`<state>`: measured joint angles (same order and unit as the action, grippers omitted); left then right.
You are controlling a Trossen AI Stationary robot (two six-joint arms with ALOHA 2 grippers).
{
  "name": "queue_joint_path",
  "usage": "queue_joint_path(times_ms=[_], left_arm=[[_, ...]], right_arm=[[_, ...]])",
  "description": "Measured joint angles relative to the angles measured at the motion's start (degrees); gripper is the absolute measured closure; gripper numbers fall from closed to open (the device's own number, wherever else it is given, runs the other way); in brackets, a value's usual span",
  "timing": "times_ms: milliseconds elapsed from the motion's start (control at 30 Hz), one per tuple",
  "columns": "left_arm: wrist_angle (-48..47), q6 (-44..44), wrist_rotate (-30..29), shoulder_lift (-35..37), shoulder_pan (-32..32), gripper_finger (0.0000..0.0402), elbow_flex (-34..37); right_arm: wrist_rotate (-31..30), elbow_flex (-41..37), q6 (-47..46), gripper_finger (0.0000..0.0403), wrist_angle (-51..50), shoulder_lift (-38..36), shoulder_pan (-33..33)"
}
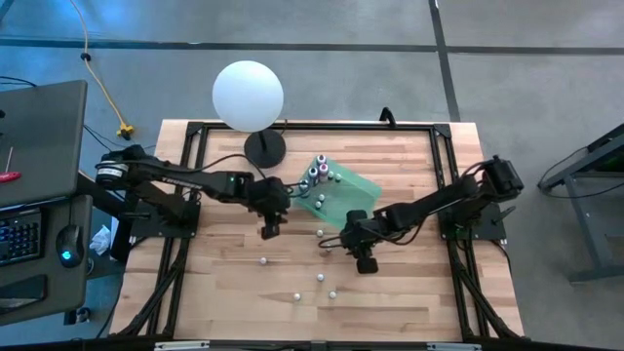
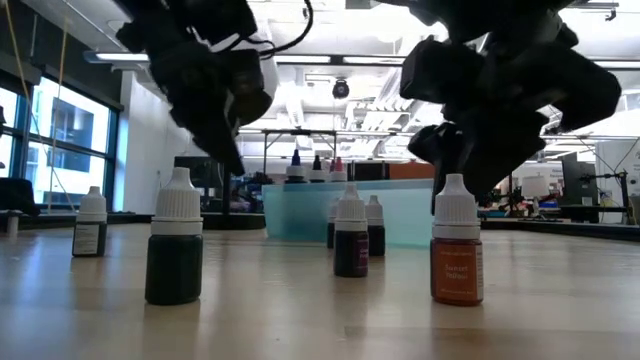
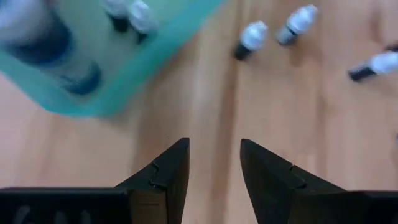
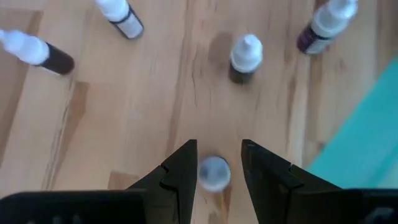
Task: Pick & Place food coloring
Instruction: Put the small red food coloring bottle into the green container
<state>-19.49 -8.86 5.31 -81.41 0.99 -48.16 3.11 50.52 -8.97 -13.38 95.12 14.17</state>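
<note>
I have the right claw (image 4: 217, 165) spread astride an upright bottle (image 4: 214, 172), not yet pinching, for a cap-down grab; left claw (image 3: 214, 163) hovers spread, empty, beside the tray (image 3: 134, 65).

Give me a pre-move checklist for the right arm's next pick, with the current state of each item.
1. Right gripper open: ok, its fingers stand apart.
2. Target bottle between the fingers: ok, its white cap sits in the gap.
3. Bottle upright: cannot tell, only the cap top shows.
4. Neighbouring bottle apart from the fingers: ok, bare wood lies between.
5. Left gripper out of the way: ok, open over bare wood by the green tray, apart from the right arm.
6. Room left in the tray: ok, part of its floor is bare.
</note>
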Motion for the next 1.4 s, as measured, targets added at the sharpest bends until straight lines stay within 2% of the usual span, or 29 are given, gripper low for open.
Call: queue_joint_path(times_ms=[100, 233, 467, 800, 1000, 1167, 1233, 1400], left_arm=[[3.0, -0.5, 0.0, 0.1, -0.5, 0.0261, 0.5], [4.1, -0.4, -2.7, 0.1, -0.7, 0.0261, 0.7], [4.4, -0.4, -2.9, 0.1, -0.7, 0.0261, 0.7], [4.8, -0.4, -2.9, 0.1, -0.7, 0.0261, 0.7], [5.7, -0.4, -3.1, 0.1, -0.7, 0.0261, 0.7], [6.1, -0.4, -4.9, 0.1, -0.7, 0.0261, 0.7], [6.1, -0.4, -6.2, 0.1, -0.7, 0.0261, 0.7], [6.1, -0.4, -7.0, 0.1, -0.6, 0.0261, 0.7]], right_arm=[[-1.2, 0.0, 0.0, 0.0284, -2.5, -0.8, 0.0], [-1.2, 0.0, 0.0, 0.0284, -3.5, -0.6, 0.0], [-0.6, 0.0, -0.5, 0.0286, -3.5, -0.2, 0.1], [0.2, -0.8, -2.5, 0.0346, -1.9, -0.1, 0.1], [0.7, -0.6, -3.5, 0.0336, -2.3, -0.4, 0.1], [1.4, 4.1, -2.5, 0.0342, -6.1, -3.9, -0.3], [-0.9, 6.8, 0.0, 0.0346, -9.4, -5.8, -0.9], [-14.0, 10.8, 8.0, 0.0342, -13.6, -9.7, -5.0]])
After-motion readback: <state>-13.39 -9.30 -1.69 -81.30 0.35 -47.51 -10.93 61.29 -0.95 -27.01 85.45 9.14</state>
